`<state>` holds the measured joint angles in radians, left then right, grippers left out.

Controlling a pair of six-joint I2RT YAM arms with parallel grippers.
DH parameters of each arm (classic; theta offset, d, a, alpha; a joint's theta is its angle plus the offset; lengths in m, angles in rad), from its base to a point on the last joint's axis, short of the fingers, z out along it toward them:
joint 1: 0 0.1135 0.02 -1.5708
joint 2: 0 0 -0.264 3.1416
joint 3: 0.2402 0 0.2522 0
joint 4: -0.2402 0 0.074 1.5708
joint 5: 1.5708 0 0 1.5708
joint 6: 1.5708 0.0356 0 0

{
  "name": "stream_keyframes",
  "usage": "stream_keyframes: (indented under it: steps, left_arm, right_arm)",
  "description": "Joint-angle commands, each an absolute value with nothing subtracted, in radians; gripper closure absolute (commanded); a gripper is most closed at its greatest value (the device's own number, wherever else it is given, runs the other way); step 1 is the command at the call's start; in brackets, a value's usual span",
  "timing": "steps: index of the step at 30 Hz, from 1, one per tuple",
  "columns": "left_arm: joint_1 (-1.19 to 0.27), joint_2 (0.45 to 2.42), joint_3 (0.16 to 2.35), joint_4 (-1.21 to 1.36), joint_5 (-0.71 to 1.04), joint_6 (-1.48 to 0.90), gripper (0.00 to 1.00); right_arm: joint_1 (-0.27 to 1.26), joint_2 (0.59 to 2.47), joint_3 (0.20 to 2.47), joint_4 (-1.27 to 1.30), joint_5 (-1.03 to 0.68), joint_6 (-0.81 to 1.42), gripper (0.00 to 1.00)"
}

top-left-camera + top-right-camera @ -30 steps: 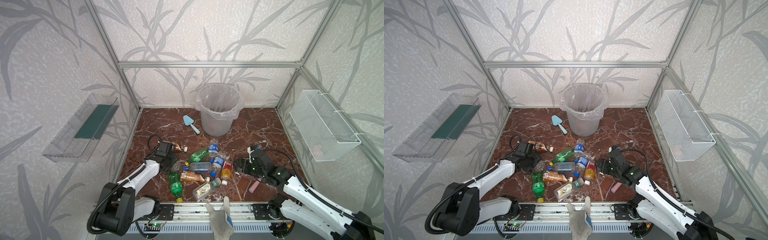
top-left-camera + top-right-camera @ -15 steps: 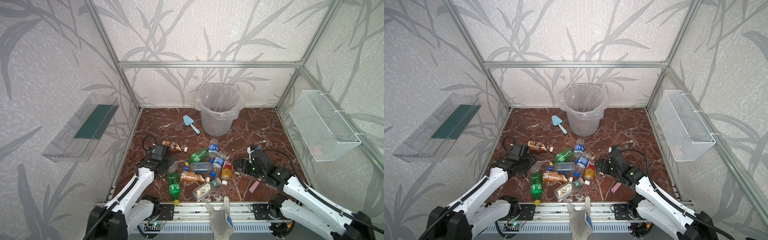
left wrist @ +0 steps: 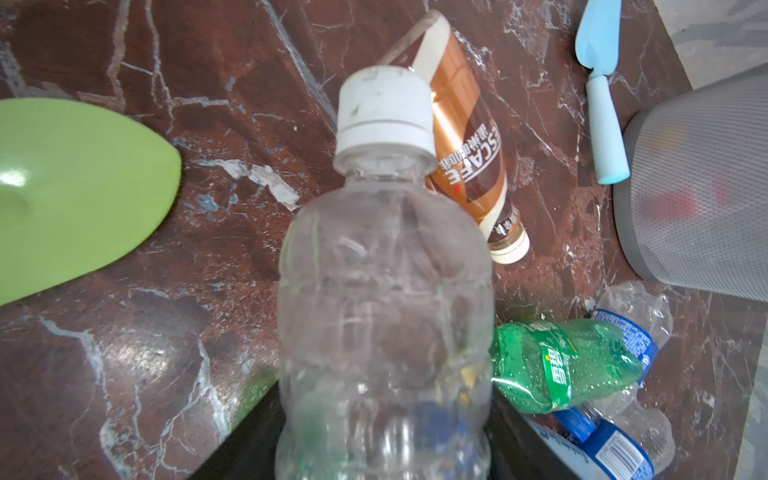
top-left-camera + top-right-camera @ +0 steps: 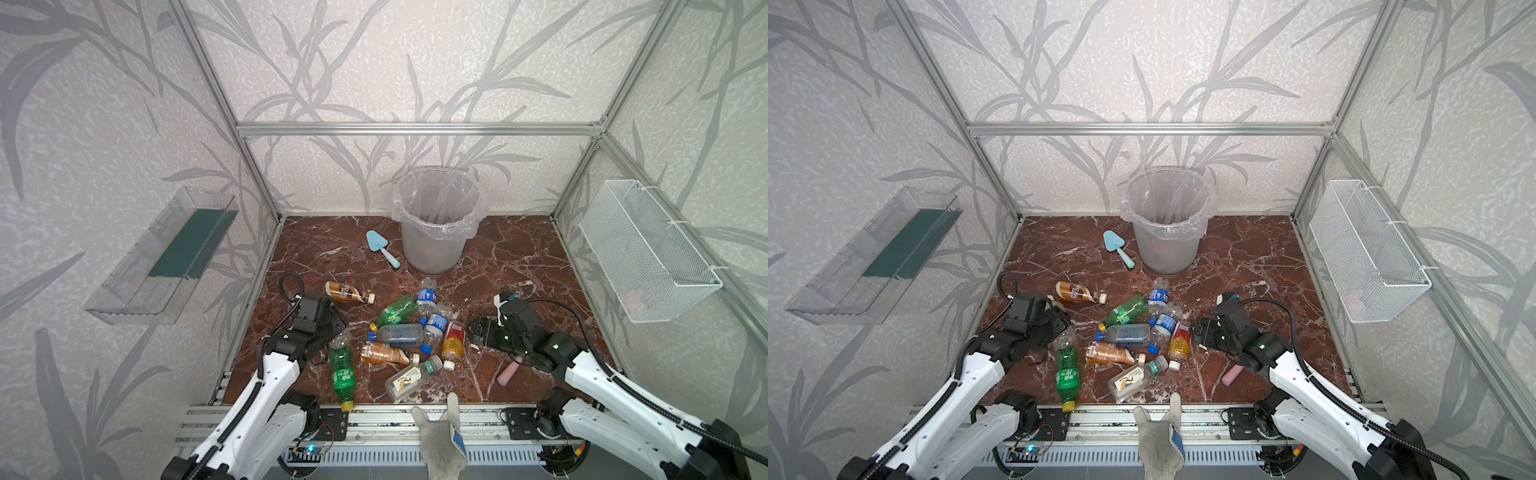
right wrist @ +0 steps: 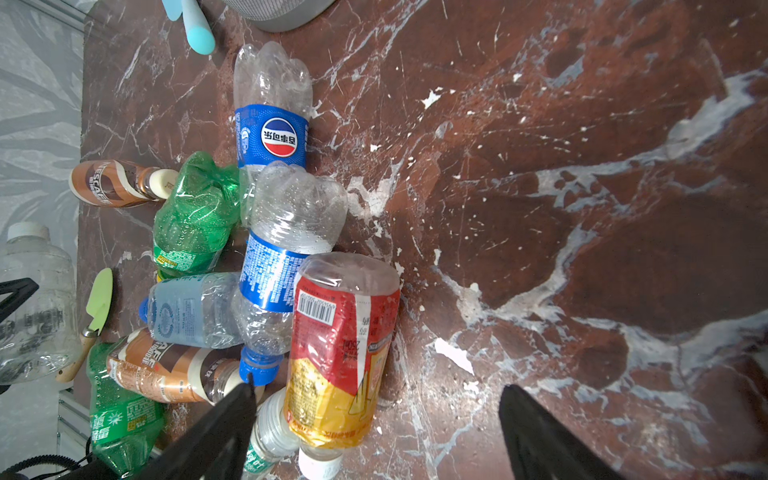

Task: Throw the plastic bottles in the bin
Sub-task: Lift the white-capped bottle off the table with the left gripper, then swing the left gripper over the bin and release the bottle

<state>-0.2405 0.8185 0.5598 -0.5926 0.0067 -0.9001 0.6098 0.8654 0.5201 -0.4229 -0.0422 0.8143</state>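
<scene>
Filling the lower centre of both top views, a red-brown marble bench [image 4: 519,257] veined in white carries everything. In the right wrist view its surface shows pale chips and flecks. Walls [image 4: 415,62] papered with grey leaf sprays close it in at left, back and right, braced by an aluminium frame [image 4: 415,129]. A clear tray [image 4: 166,257] hangs on the wall at the left of the frame and a white wire basket [image 4: 648,253] at the right.

The bin [image 4: 432,249], lined with a clear bag, stands upright at the back centre of the bench. A light-blue trowel [image 4: 382,249] lies just beside it to the left. The plastic bottles [image 4: 399,334] lie on their sides in a loose heap in front of the bin, mid-bench.

The left end effector [image 4: 334,328], at the heap's left edge, is closed round a clear bottle [image 3: 386,316] with a white cap. The right end effector [image 5: 377,390], at the heap's right edge, has its jaws spread wide and holds nothing. A red-and-yellow labelled bottle [image 5: 345,345] lies just beside one of its fingers.

A grey glove [image 4: 440,436] shows at bottom centre, over the front rail [image 4: 374,415].
</scene>
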Motion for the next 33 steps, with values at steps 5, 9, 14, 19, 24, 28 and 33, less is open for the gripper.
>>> stream_keyframes:
  steps: [5,9,14,19,24,28,33]
  left_arm:
    - [-0.241,0.785,0.537,-0.575,0.095,-0.806,0.38]
    - [-0.243,0.788,0.544,-0.572,0.135,-0.778,0.44]
    - [-0.246,0.799,0.559,-0.569,0.176,-0.735,0.46]
    - [-0.27,0.848,0.634,-0.518,0.218,-0.711,0.47]
    - [-0.349,1.093,1.035,-0.411,0.276,-0.667,0.46]
    - [-0.394,1.465,1.657,-0.412,0.384,-0.659,0.38]
    - [-0.398,1.889,2.49,-0.858,0.413,-0.626,0.12]
  right_arm:
    - [0.615,0.877,0.514,-0.423,-0.035,0.799,0.08]
    - [0.614,0.877,0.509,-0.416,-0.034,0.801,0.09]
    - [0.614,0.884,0.502,-0.407,-0.037,0.802,0.09]
    - [0.615,0.883,0.504,-0.406,-0.034,0.802,0.09]
    - [0.609,0.865,0.529,-0.429,-0.025,0.799,0.1]
    - [0.601,0.841,0.576,-0.485,-0.015,0.788,0.1]
    - [0.588,0.791,0.62,-0.566,0.019,0.772,0.1]
